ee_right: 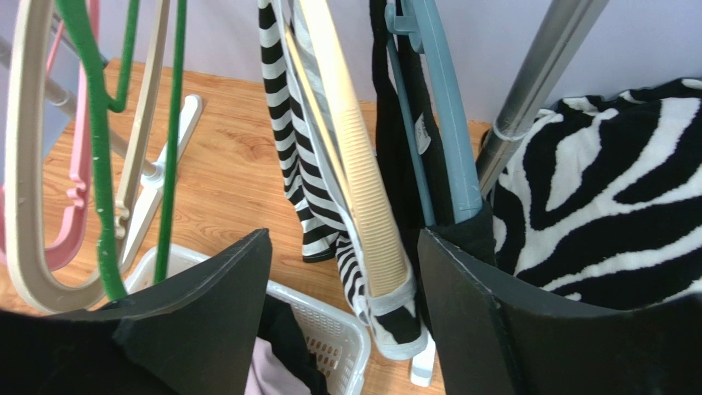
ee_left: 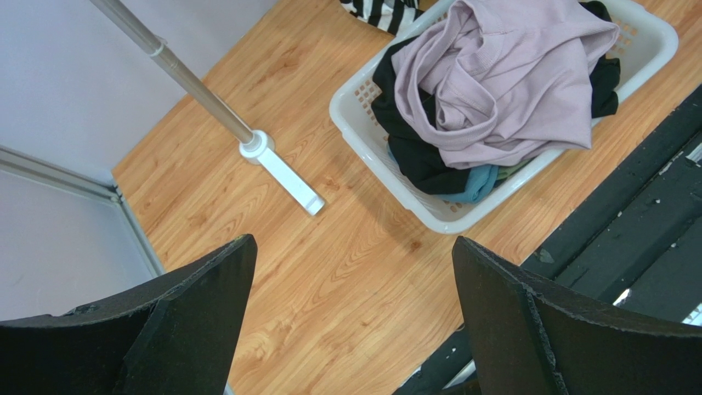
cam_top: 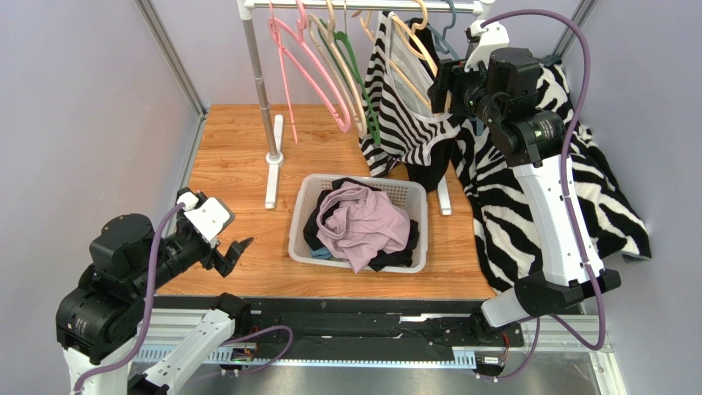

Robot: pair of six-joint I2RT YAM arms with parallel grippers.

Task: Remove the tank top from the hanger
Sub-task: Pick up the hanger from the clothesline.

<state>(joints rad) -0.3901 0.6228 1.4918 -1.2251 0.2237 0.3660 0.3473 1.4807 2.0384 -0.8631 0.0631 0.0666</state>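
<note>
The right claw is up at the rack, its two black fingers spread wide and gripping nothing. Between them hangs the lower end of the ribbed cream plastic hanger, with the white-edged strap of the black-and-white striped tank top draped over it. Just right of that, almost against the right finger, a blue-grey hanger carries a black garment. Farther right is a zebra-print blanket.

The tank top is fully on its hanger, up on the metal clothes rail at the far side. Its hem dangles above the far right corner of the white slotted laundry basket.

To me this looks like the lining-up step, before any grip is taken. The next move calls for closing on the strap cloth alone, not the hanger arm. Then the strap has to be drawn down and off the arm's tip. The hanger looks free to swing on the rail, so the pull may drag it along.

The left claw hangs high at the near left over the wooden surface, opened wide and empty, well apart from the rack.
</note>
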